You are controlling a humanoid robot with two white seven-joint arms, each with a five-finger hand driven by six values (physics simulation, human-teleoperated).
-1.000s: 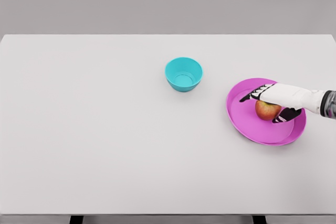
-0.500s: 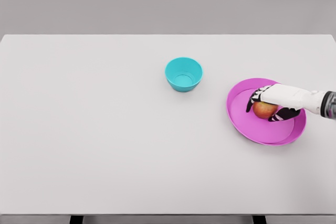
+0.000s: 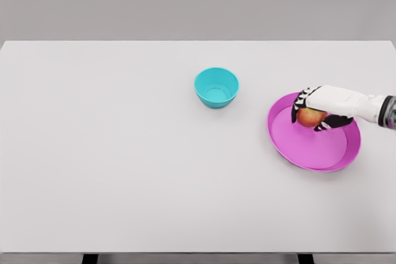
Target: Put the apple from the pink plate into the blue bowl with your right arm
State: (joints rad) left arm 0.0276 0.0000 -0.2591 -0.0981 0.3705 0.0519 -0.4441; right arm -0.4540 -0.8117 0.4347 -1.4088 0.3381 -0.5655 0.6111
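- The right hand (image 3: 315,114) comes in from the right edge, its fingers curled round the apple (image 3: 309,117) so that dark fingertips show on the left side and beneath it; the grip is closed on the fruit, with the white back of the hand covering the top.
- The apple sits in that grasp over the upper part of the pink plate (image 3: 309,149). Whether it is clear of the plate's surface or only just touching it is hard to tell from this angle, though it looks raised a little.
- The wrap from above and the side makes sense: it leaves the underside free, so the fruit can be let go downward into a container.
- The plate lies flat on the white worktop (image 3: 124,153), near its right side, with nothing else in it.
- The blue bowl (image 3: 216,88) stands upright and empty to the upper left of the plate, well apart from it, its mouth open to receive a drop from above.
- I judge the task at the lift stage; the carry leftward across to the bowl is not yet done.
- The left arm is out of sight.
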